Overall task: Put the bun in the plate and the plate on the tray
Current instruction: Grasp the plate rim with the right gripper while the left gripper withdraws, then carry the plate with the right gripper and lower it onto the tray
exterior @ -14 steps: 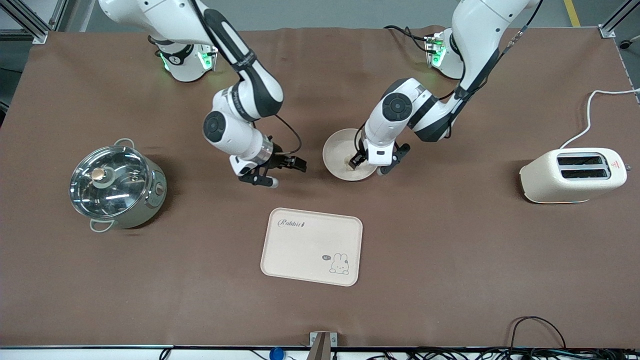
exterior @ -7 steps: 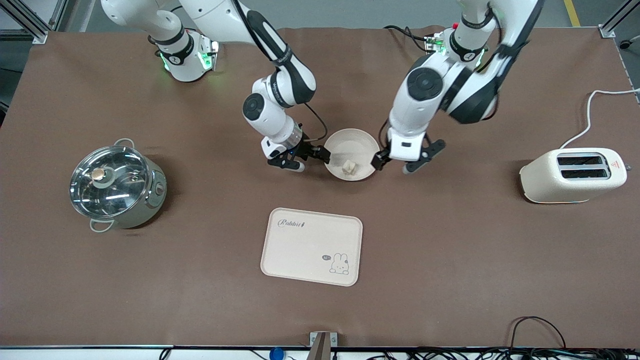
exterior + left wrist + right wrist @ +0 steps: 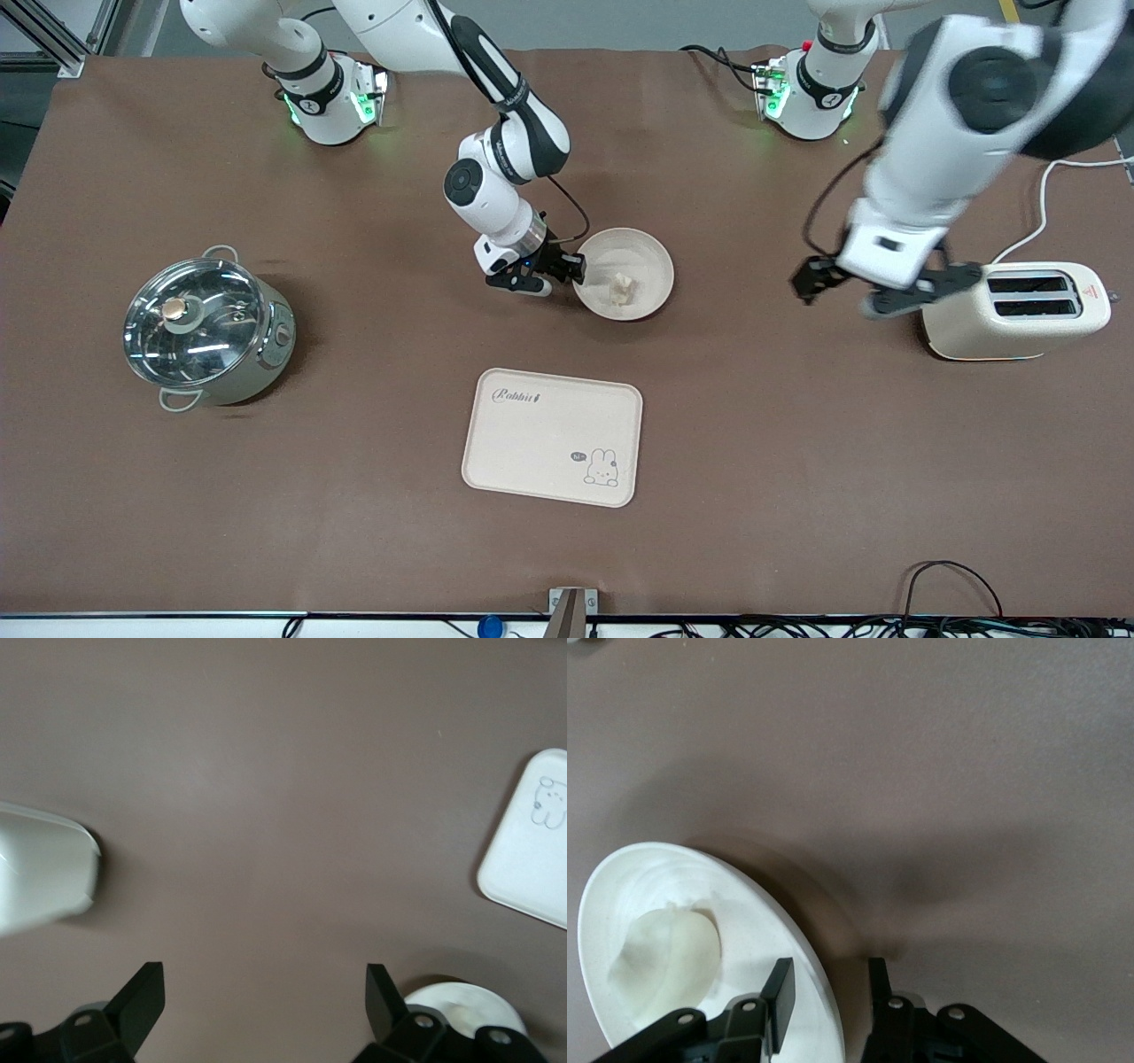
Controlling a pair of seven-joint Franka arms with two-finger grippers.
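The round cream plate (image 3: 651, 257) sits on the table, farther from the front camera than the tray (image 3: 532, 443). The small pale bun (image 3: 622, 285) lies in the plate. My right gripper (image 3: 574, 275) is at the plate's rim on the side toward the right arm's end. In the right wrist view (image 3: 828, 988) it is open, with one finger over the plate (image 3: 753, 904) and one outside the rim, the bun (image 3: 664, 961) close by. My left gripper (image 3: 842, 297) is open and empty, up over bare table beside the toaster; its wrist view (image 3: 264, 992) shows wide jaws.
A cream toaster (image 3: 1014, 310) stands at the left arm's end, its cord running toward the table edge. A lidded steel pot (image 3: 205, 328) stands at the right arm's end. The left wrist view shows the toaster (image 3: 44, 868), the tray's corner (image 3: 532, 842) and the plate's edge (image 3: 461, 1005).
The left gripper let the bun go in the plate, lifted and swung to the toaster. The right gripper moved across to the plate's rim.
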